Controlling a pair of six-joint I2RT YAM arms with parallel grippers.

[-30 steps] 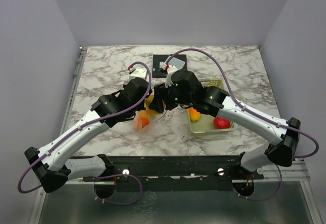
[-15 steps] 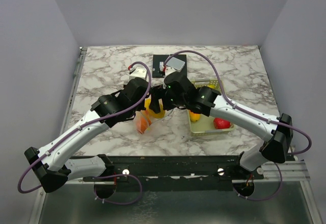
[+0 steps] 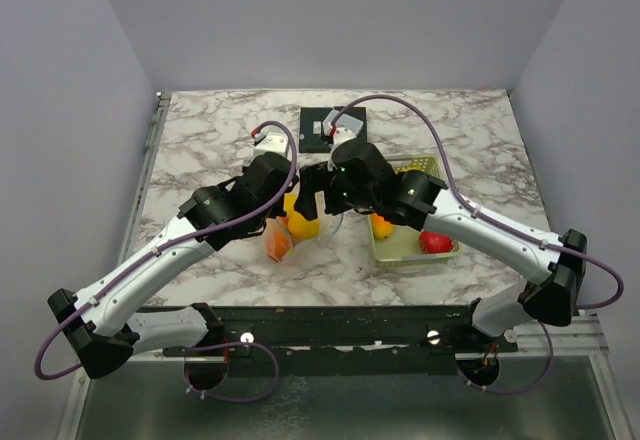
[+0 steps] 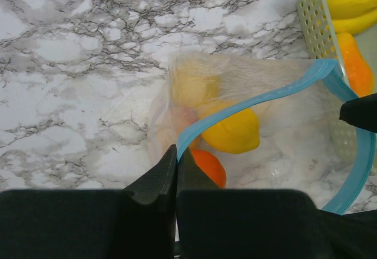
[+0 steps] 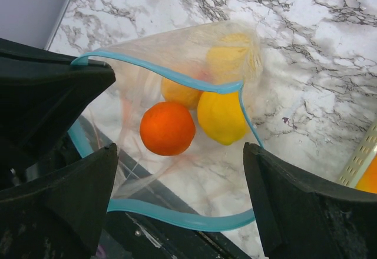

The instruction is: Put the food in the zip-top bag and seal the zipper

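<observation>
**Fruit dropped, right fingers spread over the open bag**

And there it goes: my right gripper [image 5: 179, 153] has just sprung wide above the mouth of the zip-top bag [image 5: 194, 50]. Nothing is held between its fingers, only the bag below. A second ago those fingers were narrower and tucked in at the mouth. Now a lemon [image 5: 222, 118] sits inside beside an orange [image 5: 167, 128], with two more yellowish pieces deeper in (the far one is blurred by the film, so I can't name it). I read that as a completed drop, one more fruit bagged.

The left gripper [image 4: 177, 162] is clenched on the zipper [image 4: 259, 97], pinching the blue strip at its near corner and holding the mouth up and open. The lemon and orange lie just beyond those pinching fingers, inside the blue loop. From the right wrist, the fruit sits under the gap, clear of both fingers.

Not finished, though. The basket [image 4: 315, 17] just right of the bag has fruit left in it: a red apple [image 3: 435, 242], an orange piece [image 3: 381, 225] and a banana [image 4: 353, 3]. More trips to come, I judge, and the seal is not yet made.
</observation>
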